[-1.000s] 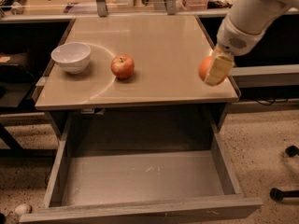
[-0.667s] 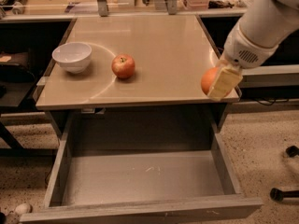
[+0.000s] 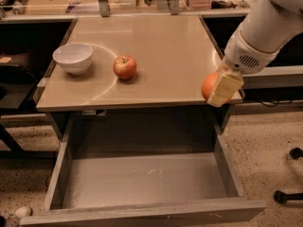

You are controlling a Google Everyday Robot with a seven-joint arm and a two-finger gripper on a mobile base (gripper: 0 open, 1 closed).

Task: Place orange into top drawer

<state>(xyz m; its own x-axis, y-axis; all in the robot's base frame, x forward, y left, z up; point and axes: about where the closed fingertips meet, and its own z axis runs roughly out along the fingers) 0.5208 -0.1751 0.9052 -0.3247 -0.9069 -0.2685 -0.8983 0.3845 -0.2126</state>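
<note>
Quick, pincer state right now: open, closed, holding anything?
Pincer: closed on the round matte orange fruit, at the front right corner of the tan tabletop.

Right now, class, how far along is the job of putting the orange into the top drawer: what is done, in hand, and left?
Done: the top drawer stands pulled open, and the tool grips the orange. In hand: the orange hangs at the front right corner of the table, above drawer level. Left: lower it into the drawer and release.
</note>
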